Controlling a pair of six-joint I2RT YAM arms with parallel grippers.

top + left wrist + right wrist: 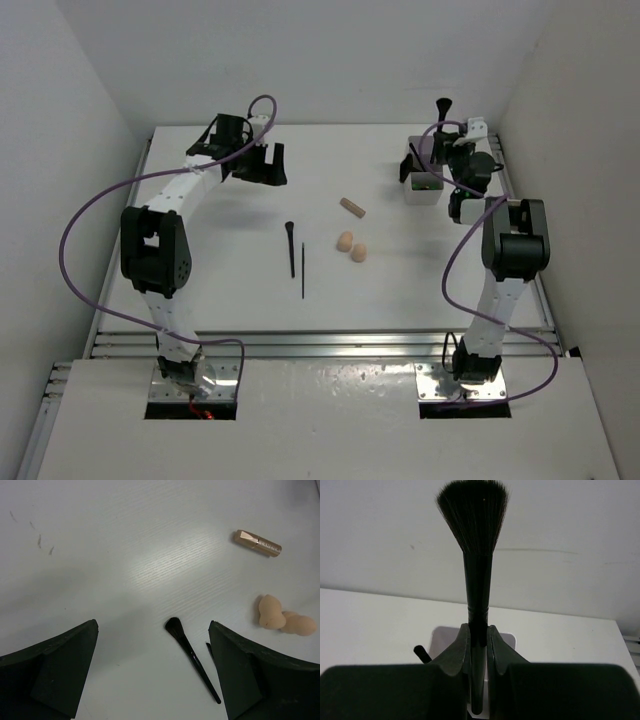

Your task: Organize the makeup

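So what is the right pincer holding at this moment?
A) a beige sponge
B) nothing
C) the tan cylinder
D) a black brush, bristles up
D: in the right wrist view the right pincer is shut on the handle of the black brush, with its bristles pointing up.

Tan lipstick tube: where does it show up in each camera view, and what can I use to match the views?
Top external: the tan lipstick tube lies near the picture's centre, slightly right, just above the two beige sponges.
Left wrist: the tan lipstick tube is at the upper right, with the beige sponges below it near the right edge.
Right wrist: not in it.
Shared landmark: the beige sponges, close beside the tube in both of those views.
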